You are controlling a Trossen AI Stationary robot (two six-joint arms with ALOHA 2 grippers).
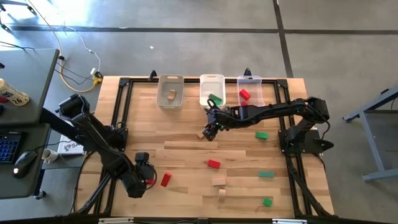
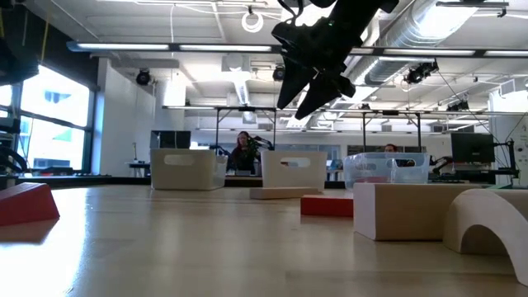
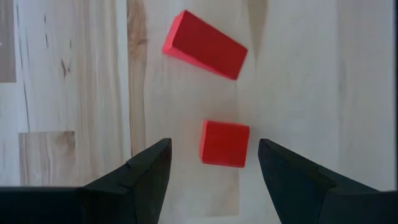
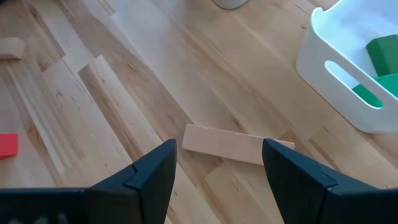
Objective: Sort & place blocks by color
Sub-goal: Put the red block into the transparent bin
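My left gripper (image 1: 147, 174) (image 3: 214, 146) is open low over the table's near left part. Its fingers stand on either side of a small red cube (image 3: 224, 144) without touching it. A red bar (image 3: 205, 45) (image 1: 165, 180) lies just beyond the cube. My right gripper (image 1: 210, 129) (image 4: 219, 144) (image 2: 307, 89) hangs open above a flat tan plank (image 4: 236, 144) (image 1: 202, 134), which lies on the table near the middle bin. More red (image 1: 214, 164), tan (image 1: 218, 182) and green (image 1: 266, 175) blocks lie scattered on the table's near right part.
Three bins stand along the far edge. The left bin (image 1: 170, 91) holds a tan block, the middle bin (image 1: 212, 90) (image 4: 348, 68) holds green pieces and the right bin (image 1: 250, 90) holds a red piece. A green block (image 1: 262, 134) lies under the right arm. People sit beyond the table.
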